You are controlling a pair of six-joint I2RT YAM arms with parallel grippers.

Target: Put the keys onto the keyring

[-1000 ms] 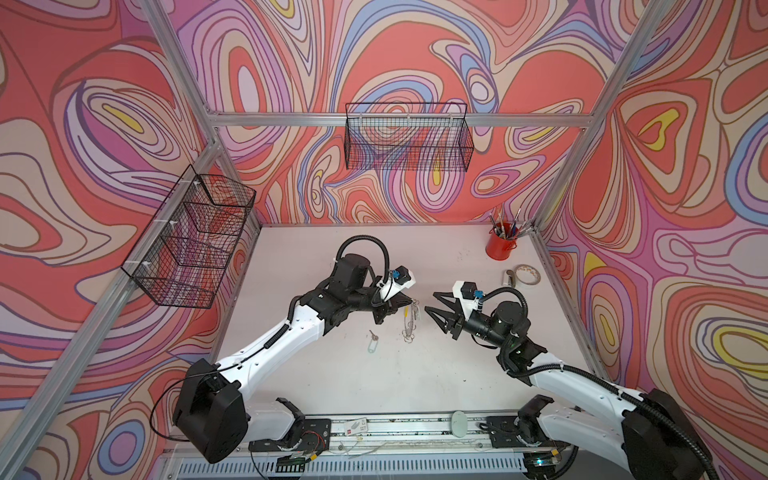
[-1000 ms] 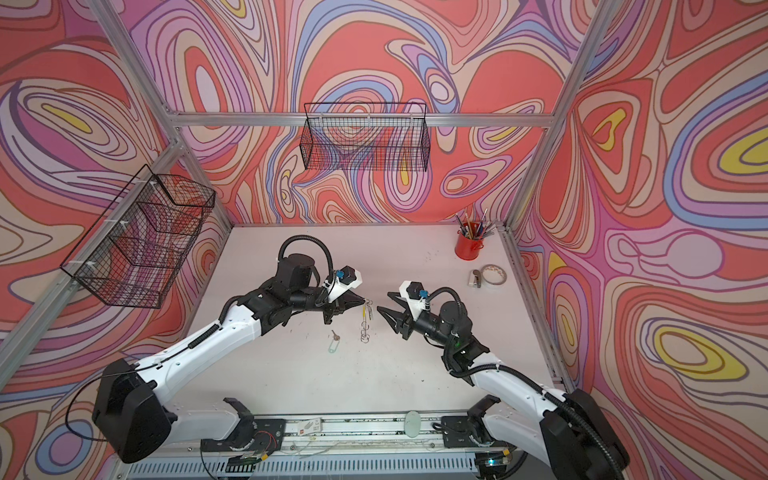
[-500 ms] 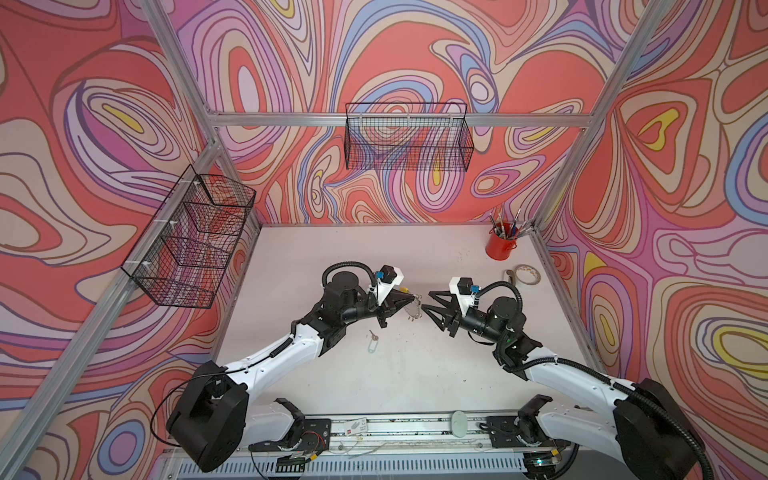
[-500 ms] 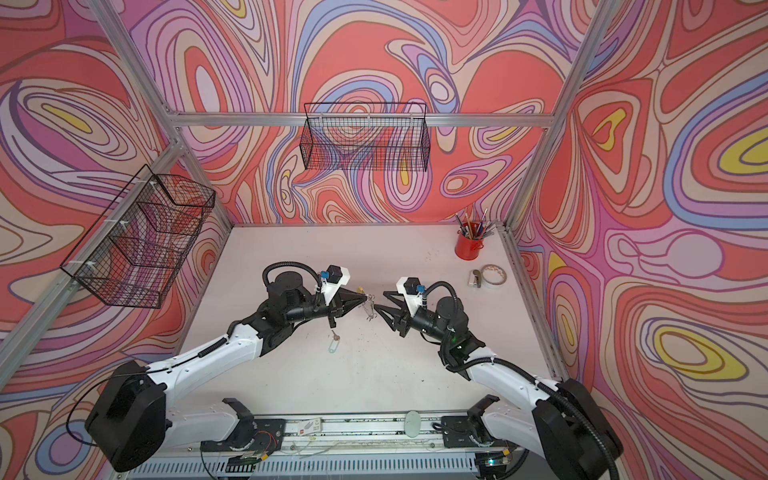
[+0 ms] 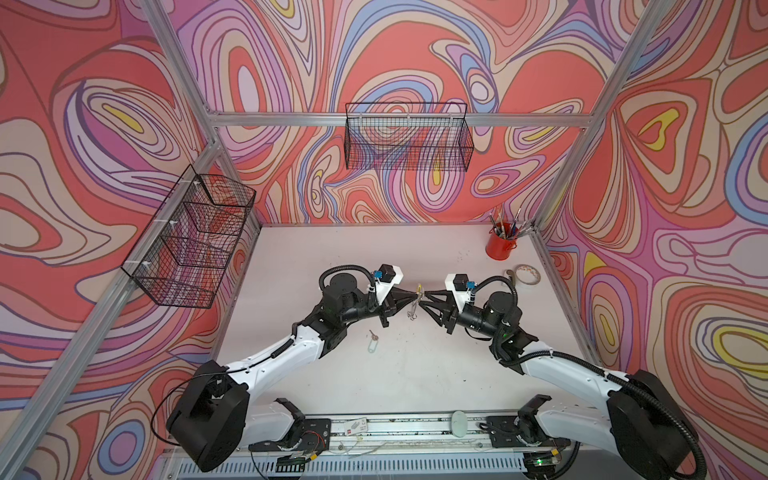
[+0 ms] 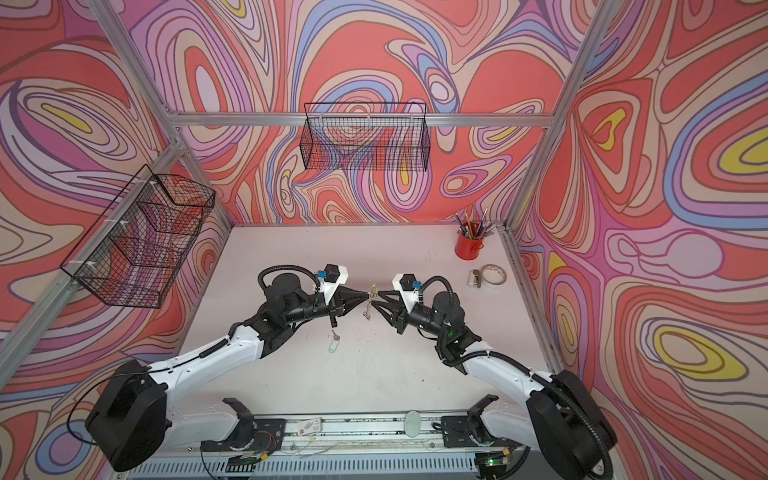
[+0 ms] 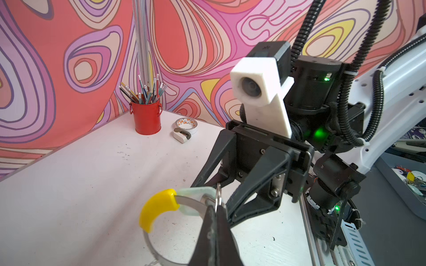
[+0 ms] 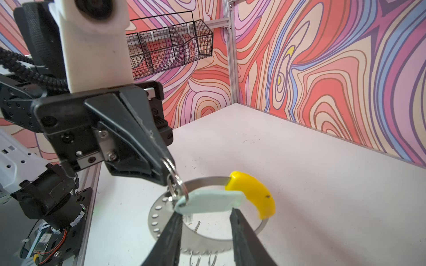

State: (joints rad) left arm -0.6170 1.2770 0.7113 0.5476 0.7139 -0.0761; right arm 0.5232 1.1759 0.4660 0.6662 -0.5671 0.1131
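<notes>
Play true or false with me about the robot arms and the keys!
1. The keyring lies flat on the table. False: the left gripper is shut on it and holds it up in the air.
2. One key with its tag lies on the table. True.
3. The right gripper is squeezed shut. False: its jaws stand open, one on either side of the pale tag.
4. The red pot has pencils in it. True.
</notes>
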